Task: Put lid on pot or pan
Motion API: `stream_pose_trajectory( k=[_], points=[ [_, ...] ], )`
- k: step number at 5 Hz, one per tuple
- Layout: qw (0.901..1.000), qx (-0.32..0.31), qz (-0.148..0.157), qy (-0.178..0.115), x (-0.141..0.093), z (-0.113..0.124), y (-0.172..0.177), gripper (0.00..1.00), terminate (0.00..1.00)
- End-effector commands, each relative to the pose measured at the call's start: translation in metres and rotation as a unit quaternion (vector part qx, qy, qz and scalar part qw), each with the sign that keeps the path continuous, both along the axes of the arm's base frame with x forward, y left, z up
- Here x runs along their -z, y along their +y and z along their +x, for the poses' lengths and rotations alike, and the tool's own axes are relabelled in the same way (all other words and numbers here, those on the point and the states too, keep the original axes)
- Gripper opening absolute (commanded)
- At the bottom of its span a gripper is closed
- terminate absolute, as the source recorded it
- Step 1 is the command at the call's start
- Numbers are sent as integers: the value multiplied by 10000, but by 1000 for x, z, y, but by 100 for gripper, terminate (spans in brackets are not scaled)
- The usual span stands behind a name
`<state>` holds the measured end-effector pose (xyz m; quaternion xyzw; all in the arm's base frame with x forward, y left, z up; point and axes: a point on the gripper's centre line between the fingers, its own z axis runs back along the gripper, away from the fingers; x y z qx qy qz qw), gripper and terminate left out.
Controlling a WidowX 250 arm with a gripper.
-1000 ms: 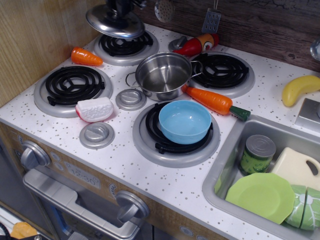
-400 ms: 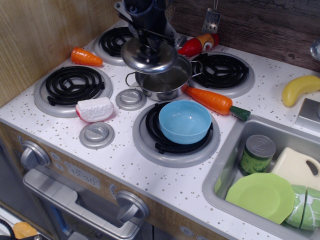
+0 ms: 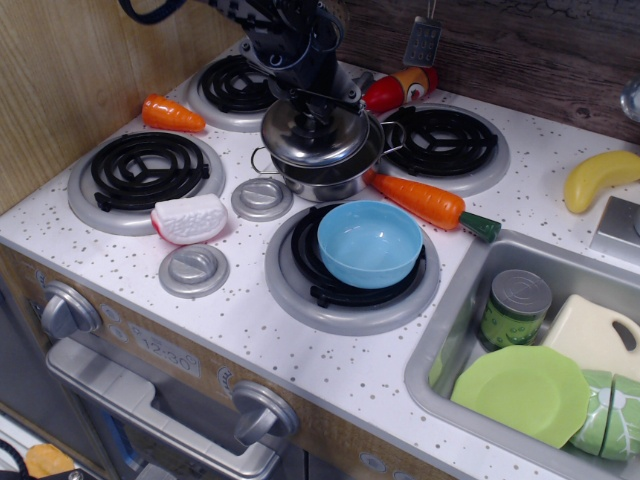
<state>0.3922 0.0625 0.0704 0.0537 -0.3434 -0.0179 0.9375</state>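
Observation:
The shiny domed steel lid [image 3: 312, 140] sits over the small stainless-steel pot [image 3: 325, 180] in the middle of the stove top, tilted a little and covering most of the pot's mouth. The pot's wire loop handles show at its left and right. My dark gripper [image 3: 313, 107] comes down from the upper left and is shut on the lid's central knob, which its fingers hide.
A light blue bowl [image 3: 369, 242] sits on the front burner just before the pot. An orange carrot [image 3: 420, 202] lies right of the pot, another carrot [image 3: 172, 113] at the left. Two flat grey discs [image 3: 262, 198] [image 3: 194, 269] lie in front. The sink [image 3: 450, 330] at right holds dishes.
My gripper has carried the lid from above the back-left burner right and down onto the pot.

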Motion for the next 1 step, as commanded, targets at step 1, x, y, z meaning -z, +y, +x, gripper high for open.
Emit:
stream_pose_trajectory(
  k=[1],
  points=[
    [9997,84,-26,-241,3,1,1,0,100]
  ],
)
